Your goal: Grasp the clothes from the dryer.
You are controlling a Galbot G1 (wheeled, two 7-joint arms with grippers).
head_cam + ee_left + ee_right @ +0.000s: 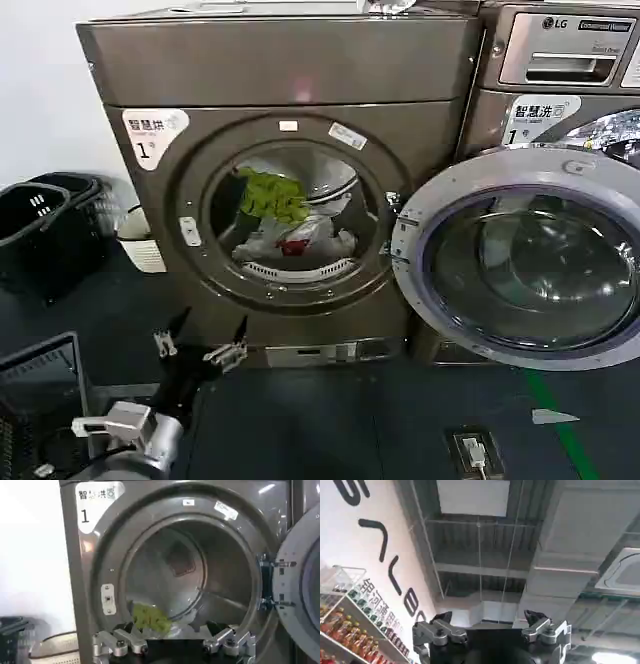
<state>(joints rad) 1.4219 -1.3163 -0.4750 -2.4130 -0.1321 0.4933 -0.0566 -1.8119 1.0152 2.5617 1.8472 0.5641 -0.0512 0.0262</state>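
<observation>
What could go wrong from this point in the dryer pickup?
The open left gripper sits below the dryer port, so reaching straight in may clip the rim. The clothes lie heaped together, so one grasp may snag several. The open door could catch trailing fabric.

Two front-loading machines side by side: one dryer (270, 170) with its port open, one LG-logo machine (560, 60) beside it. One round door (525, 260) swung open. Inside the drum, one lime-green garment (272, 195) and perhaps two pale ones (290, 240), hard to separate. Two dark baskets (45, 230), one white basket (140, 245). Two grippers: the left gripper (200, 345), the right gripper (490, 630).
</observation>
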